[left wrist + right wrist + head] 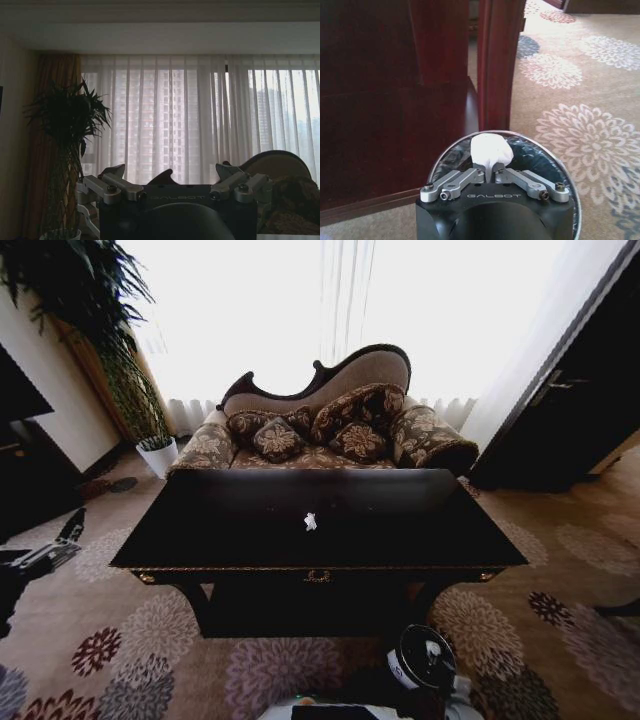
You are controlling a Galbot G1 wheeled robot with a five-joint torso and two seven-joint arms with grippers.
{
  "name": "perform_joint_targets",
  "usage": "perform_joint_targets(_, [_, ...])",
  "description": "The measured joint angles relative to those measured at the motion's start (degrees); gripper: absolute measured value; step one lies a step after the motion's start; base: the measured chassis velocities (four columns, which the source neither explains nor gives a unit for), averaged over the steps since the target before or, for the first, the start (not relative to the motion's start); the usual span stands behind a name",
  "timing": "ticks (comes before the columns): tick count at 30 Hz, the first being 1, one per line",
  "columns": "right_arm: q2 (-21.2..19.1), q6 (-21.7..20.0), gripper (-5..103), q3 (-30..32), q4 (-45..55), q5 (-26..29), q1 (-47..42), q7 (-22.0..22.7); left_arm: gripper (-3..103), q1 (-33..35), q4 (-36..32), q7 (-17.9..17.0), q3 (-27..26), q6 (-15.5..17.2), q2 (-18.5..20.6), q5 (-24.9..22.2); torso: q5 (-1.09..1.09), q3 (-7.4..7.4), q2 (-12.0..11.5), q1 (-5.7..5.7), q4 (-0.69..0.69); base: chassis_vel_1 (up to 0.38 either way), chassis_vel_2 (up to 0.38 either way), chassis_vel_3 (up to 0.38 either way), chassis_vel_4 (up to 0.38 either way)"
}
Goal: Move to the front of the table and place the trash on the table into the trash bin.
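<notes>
Black end effector (493, 176); silver screwed links; GALBOT lettering

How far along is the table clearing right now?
Partly done. The robot is already at the front of the table. In hand: the right gripper has its jaws shut on a white tissue wad, directly above the open trash bin. Left: one small white tissue wad lies near the tabletop's middle. The left gripper is raised and open, facing the window.

The table (200, 530) stands on flowered carpet (130, 640), in front of the sofa (320, 430) — one small white wad (310, 522) lies near its middle, just behind the gold ornament (318, 576).
</notes>
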Motion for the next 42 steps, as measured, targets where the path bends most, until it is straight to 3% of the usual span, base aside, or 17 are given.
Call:
perform_joint_targets(1, [0.03, 0.03, 8, 0.00, 0.01, -0.09, -0.05, -0.14, 100, 0.09, -0.13, 0.00, 0.00, 0.01, -0.11, 0.01, 0.00, 0.00, 0.00, 0.00, 0.00, 0.000, 0.000, 0.000, 0.000])
perform_joint_targets(2, [0.04, 0.09, 19, 0.04, 0.05, -0.15, -0.06, -0.24, 100, 0.18, -0.25, 0.00, 0.01, 0.00, -0.26, 0.02, 0.00, 0.00, 0.00, 0.00, 0.00, 0.000, 0.000, 0.000, 0.000])
perform_joint_targets(5, [0.03, 0.17, 24, 0.08, 0.15, -0.16, -0.11, -0.29, 100, 0.22, -0.33, 0.00, 0.03, 0.01, -0.34, 0.04, 0.00, 0.00, 0.00, 0.00, 0.00, 0.000, 0.000, 0.000, 0.000])
perform_joint_targets(8, [-0.11, 0.32, 40, 0.18, 0.61, -0.17, -0.29, -0.35, 100, 0.24, -0.48, 0.00, 0.13, 0.01, -0.42, 0.09, -0.01, 0.00, 0.00, 0.00, 0.00, 0.000, 0.000, 0.000, 0.000])
perform_joint_targets(11, [-0.14, 0.40, 45, 0.20, 0.87, -0.24, -0.38, -0.38, 100, 0.27, -0.53, 0.00, 0.21, 0.01, -0.50, 0.13, -0.01, 0.00, 0.00, 0.00, 0.00, 0.000, 0.000, 0.000, 0.000])
perform_joint_targets(14, [-0.12, 0.77, 62, 0.31, 1.25, -0.68, -0.55, -0.38, 100, 0.31, -0.60, 0.00, 0.36, 0.01, -0.63, 0.24, -0.01, 0.00, 0.00, 0.00, 0.00, 0.000, 0.000, 0.000, 0.000])
perform_joint_targets(16, [-0.08, 0.81, 62, 0.31, 1.35, -0.72, -0.59, -0.38, 100, 0.31, -0.61, 0.00, 0.36, 0.01, -0.63, 0.24, -0.01, 0.00, 0.00, 0.00, 0.00, 0.000, 0.000, 0.000, 0.000])
perform_joint_targets(19, [0.25, 0.91, 79, 0.38, 2.14, -0.84, -1.00, -0.32, 100, 0.27, -0.59, 0.00, 0.37, 0.01, -0.49, 0.24, -0.01, 0.00, 0.00, 0.00, 0.00, 0.000, 0.000, 0.000, 0.000])
perform_joint_targets(20, [0.34, 0.91, 79, 0.39, 2.31, -0.84, -1.10, -0.30, 100, 0.23, -0.57, 0.00, 0.37, 0.01, -0.46, 0.25, 0.00, 0.00, 0.00, 0.00, 0.00, 0.000, 0.000, 0.000, 0.000])
perform_joint_targets(21, [0.50, 0.92, 89, 0.45, 2.60, -0.85, -1.28, -0.27, 100, 0.15, -0.52, 0.00, 0.39, 0.01, -0.42, 0.24, 0.00, 0.00, 0.00, 0.00, 0.00, 0.000, 0.000, 0.000, 0.000])
perform_joint_targets(23, [0.57, 0.98, 94, 0.50, 2.76, -0.86, -1.38, -0.23, 100, 0.10, -0.51, 0.00, 0.47, 0.01, -0.41, 0.25, 0.00, 0.00, 0.00, 0.00, 0.00, 0.000, 0.000, 0.000, 0.000])
perform_joint_targets(25, [0.59, 1.01, 94, 0.54, 2.83, -0.86, -1.44, -0.22, 100, 0.05, -0.51, 0.00, 0.55, 0.01, -0.41, 0.25, -0.01, 0.00, 0.00, 0.00, 0.00, 0.000, 0.000, 0.000, 0.000])
perform_joint_targets(26, [0.59, 1.04, 99, 0.59, 2.83, -0.87, -1.50, -0.20, 100, -0.04, -0.50, 0.00, 0.66, 0.01, -0.42, 0.26, -0.01, 0.00, 0.00, 0.00, 0.00, 0.000, 0.000, 0.000, 0.000])
perform_joint_targets(35, [0.72, 1.14, 100, 0.83, 3.61, -0.84, -1.98, -0.13, 100, -0.42, -0.25, 0.01, 1.04, 0.01, -0.41, 0.36, -0.01, 0.00, 0.00, 0.00, 0.00, 0.000, 0.000, 0.000, 0.000])
perform_joint_targets(42, [2.30, 1.51, 100, 0.78, 12.57, -2.41, -7.22, -0.09, 100, -1.37, 0.11, 0.02, 1.48, 0.01, -0.45, 0.40, 0.01, 0.00, 0.00, 0.00, 0.00, 0.000, 0.000, 0.000, 0.000])
